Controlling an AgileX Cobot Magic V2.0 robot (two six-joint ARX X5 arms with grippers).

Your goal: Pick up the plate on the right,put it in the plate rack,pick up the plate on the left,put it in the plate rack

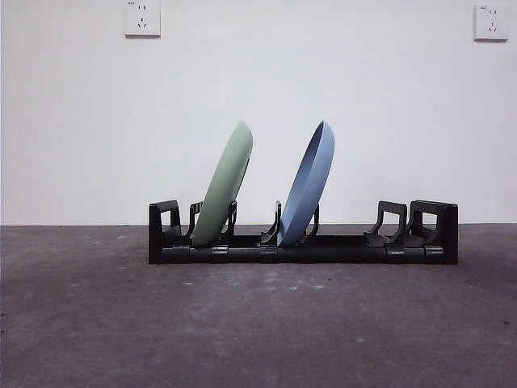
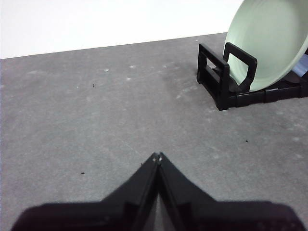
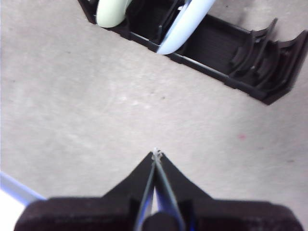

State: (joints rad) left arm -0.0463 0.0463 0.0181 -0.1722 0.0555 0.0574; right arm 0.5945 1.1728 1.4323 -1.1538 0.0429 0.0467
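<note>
The black plate rack (image 1: 303,252) stands across the middle of the table. A pale green plate (image 1: 224,186) leans upright in its left slots and a light blue plate (image 1: 308,184) leans in its middle slots. In the left wrist view the green plate (image 2: 267,43) sits in the rack's end (image 2: 221,82), well away from my left gripper (image 2: 157,155), which is shut and holds nothing. In the right wrist view the blue plate (image 3: 185,24) and the green plate (image 3: 111,12) stand in the rack (image 3: 231,53), apart from my right gripper (image 3: 155,153), shut and holding nothing. Neither arm shows in the front view.
The rack's right-hand prongs (image 1: 389,225) hold nothing. The dark grey tabletop (image 1: 258,323) runs in front of the rack, with a white wall and two sockets (image 1: 142,18) behind. The table's edge (image 3: 17,188) shows near the right gripper.
</note>
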